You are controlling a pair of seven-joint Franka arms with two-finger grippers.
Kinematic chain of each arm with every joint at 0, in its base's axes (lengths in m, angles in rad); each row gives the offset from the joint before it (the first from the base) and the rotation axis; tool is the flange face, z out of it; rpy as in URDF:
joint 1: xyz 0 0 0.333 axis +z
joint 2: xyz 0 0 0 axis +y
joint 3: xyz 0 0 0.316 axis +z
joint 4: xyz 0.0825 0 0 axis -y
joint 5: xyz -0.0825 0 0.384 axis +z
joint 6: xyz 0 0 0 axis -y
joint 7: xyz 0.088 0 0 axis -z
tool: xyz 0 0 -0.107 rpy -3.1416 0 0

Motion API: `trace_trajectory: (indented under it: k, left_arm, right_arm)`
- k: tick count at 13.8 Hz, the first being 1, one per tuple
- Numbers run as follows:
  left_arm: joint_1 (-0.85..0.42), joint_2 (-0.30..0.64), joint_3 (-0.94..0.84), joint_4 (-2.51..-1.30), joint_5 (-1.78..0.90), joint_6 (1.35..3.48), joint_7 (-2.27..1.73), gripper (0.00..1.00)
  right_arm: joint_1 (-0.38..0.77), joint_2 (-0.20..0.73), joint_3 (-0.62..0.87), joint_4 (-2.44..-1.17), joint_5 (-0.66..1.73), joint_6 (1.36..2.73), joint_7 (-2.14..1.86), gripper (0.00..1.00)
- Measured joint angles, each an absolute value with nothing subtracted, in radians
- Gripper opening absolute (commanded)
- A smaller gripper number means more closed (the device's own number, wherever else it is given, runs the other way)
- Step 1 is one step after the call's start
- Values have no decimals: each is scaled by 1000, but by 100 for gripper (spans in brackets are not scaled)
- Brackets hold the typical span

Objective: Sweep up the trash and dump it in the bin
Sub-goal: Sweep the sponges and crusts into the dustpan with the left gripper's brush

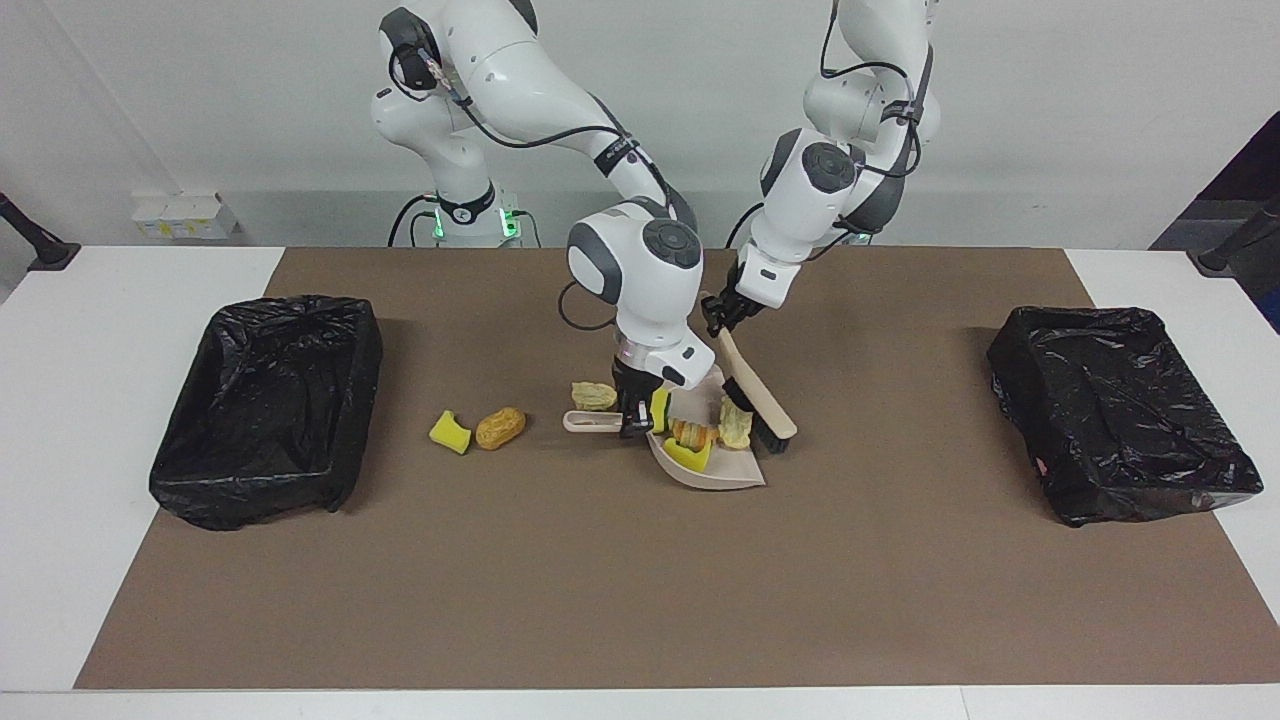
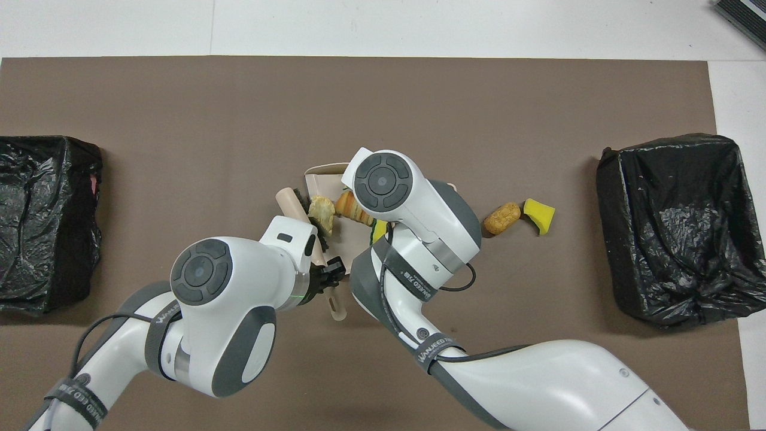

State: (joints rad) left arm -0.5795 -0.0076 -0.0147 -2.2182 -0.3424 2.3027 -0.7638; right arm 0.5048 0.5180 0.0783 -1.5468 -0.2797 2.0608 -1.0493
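A brown mat (image 1: 640, 560) (image 2: 239, 108) covers most of the white table (image 1: 60, 450) (image 2: 419, 27), leaving bare strips at each end. On a ledge by the wall, off the mat's corner toward the right arm's end, sits a white power strip (image 1: 183, 215). Dark stands (image 1: 35, 240) (image 1: 1240, 240) rise at the two table corners nearest the robots, one just off each of the mat's ends.
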Motion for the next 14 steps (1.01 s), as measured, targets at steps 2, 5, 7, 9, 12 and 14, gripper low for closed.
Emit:
trace_trajectory:
  k: [2, 5, 7, 9, 12, 14]
  left_arm:
    - [-580, 22, -14, -2183, -342, 2333, -750, 0]
    - [-579, 41, -14, -2158, -342, 2336, -725, 0]
    - [-579, 41, -11, -2152, -342, 2267, -679, 0]
    - [-579, 40, -7, -2149, -341, 2182, -586, 0]
    - [-576, 36, -3, -2149, -341, 2134, -463, 0]
    - [-565, 33, -2, -2143, -341, 2094, -446, 0]
  right_arm:
    - [505, 518, 78, -1547, -280, 2061, -1049, 0]
    - [505, 518, 79, -1547, -280, 2061, -1049, 0]
    - [505, 518, 79, -1547, -280, 2061, -1049, 0]
    - [505, 518, 79, -1547, -280, 2061, -1049, 0]
    - [505, 518, 79, -1547, -280, 2061, -1049, 0]
    - [505, 518, 79, -1547, -280, 2061, -1048, 0]
